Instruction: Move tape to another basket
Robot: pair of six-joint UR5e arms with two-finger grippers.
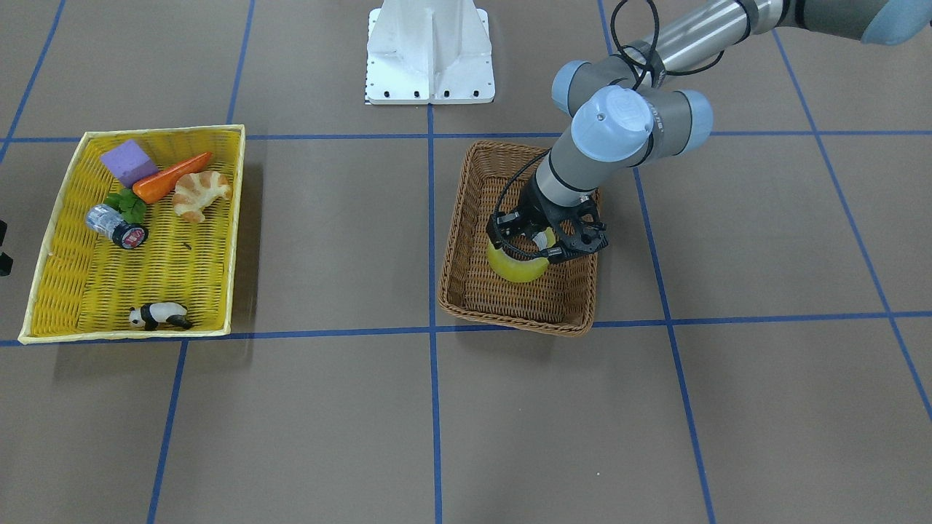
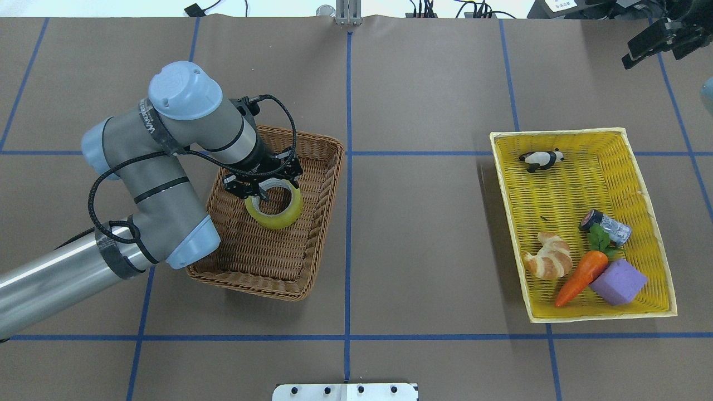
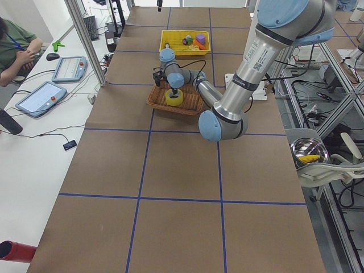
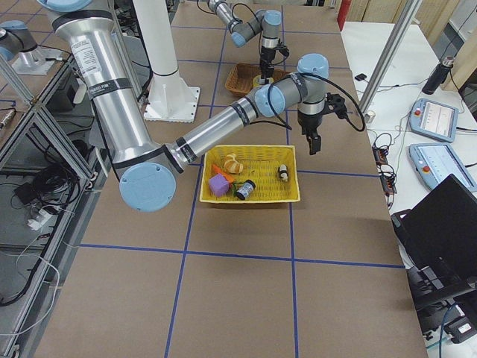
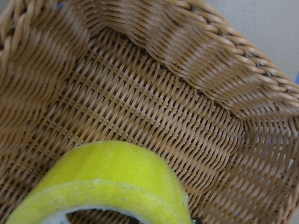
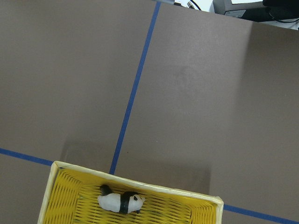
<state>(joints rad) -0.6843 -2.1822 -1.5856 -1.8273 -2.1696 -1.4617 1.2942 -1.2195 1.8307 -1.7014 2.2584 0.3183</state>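
Left gripper [image 2: 263, 192] is opening at the tape's wall inside the basket [image 2: 323, 167], toward 12 o'clock overhead. Your front view mostly hides the ring's core; overhead shows it. Right gripper [image 2: 660, 39]: wide open.

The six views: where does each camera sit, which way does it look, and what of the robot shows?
Front-facing: across the table, looking down at the robot; left arm on its right.
Overhead: behind the robot, looking forward and down; left arm on its left.
Exterior left: table end; left arm near.
Exterior right: opposite end; right arm near.
Left wrist: into the basket, onto the tape; no arm.
Right wrist: down at the tray corner; no arm.
Front-facing and overhead share tape, basket, tray.
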